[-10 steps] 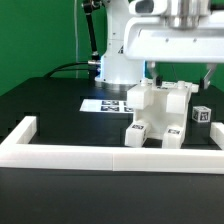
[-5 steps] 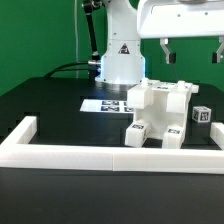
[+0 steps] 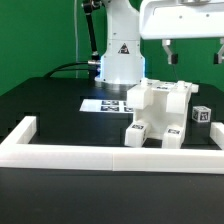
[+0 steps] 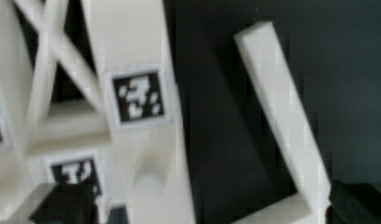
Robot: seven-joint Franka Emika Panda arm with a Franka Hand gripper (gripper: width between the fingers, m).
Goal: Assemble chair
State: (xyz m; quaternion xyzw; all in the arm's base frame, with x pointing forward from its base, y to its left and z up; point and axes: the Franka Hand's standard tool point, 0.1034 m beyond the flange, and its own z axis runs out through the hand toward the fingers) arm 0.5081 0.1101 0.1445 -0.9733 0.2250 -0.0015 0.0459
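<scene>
Small white blocky plastic chair (image 3: 160, 104): smooth, matt. Black tabletop (image 3: 45, 105): matt, even. Long white border frame (image 3: 70, 152): smooth, plastic look. White robot arm (image 3: 120, 60): glossy shell.

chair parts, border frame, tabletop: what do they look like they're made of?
Chair: looks like hard white plastic with a matte finish; the pieces are blocky and uniform, with no grain. Its tags: printed black-and-white squares, sticker or direct print, cannot tell. Border frame: same matte white look, likely plastic; a faint seam seems to join its segments. Table: black and dull, maybe cloth or a matte sheet, unclear.
</scene>
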